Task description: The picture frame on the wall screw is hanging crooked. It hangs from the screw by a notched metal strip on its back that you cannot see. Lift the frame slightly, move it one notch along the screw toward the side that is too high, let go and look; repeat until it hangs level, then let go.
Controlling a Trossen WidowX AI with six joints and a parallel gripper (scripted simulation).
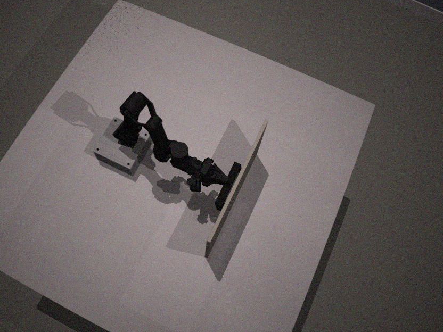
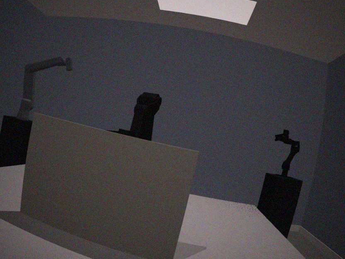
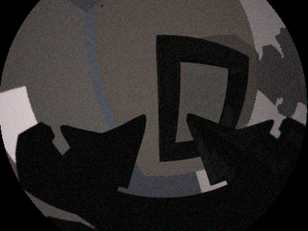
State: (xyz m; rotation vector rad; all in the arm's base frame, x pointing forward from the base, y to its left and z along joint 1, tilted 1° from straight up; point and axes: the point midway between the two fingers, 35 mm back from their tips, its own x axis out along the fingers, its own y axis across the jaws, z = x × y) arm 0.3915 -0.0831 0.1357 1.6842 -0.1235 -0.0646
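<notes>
The black picture frame (image 1: 235,169) (image 3: 168,88) hangs on the near face of an upright tan board (image 1: 220,218) (image 2: 109,184) (image 3: 126,58). Its tilt is hard to judge through the curved wrist picture. My gripper (image 1: 228,182) (image 3: 166,117) is open, its tips right at the frame in the top view. In the wrist view one fingertip shows just beyond the frame's left-hand bar and the other over the frame's opening, with that bar between them. Whether a finger touches the bar cannot be told. The screw and the notched strip are hidden. The board hides frame and gripper in the exterior view.
The board stands on the pale table (image 1: 295,99). My arm's grey base plate (image 1: 107,152) is on the table, left of the board in the top view. Other arms (image 2: 29,80) (image 2: 294,151) stand on dark pedestals in the background.
</notes>
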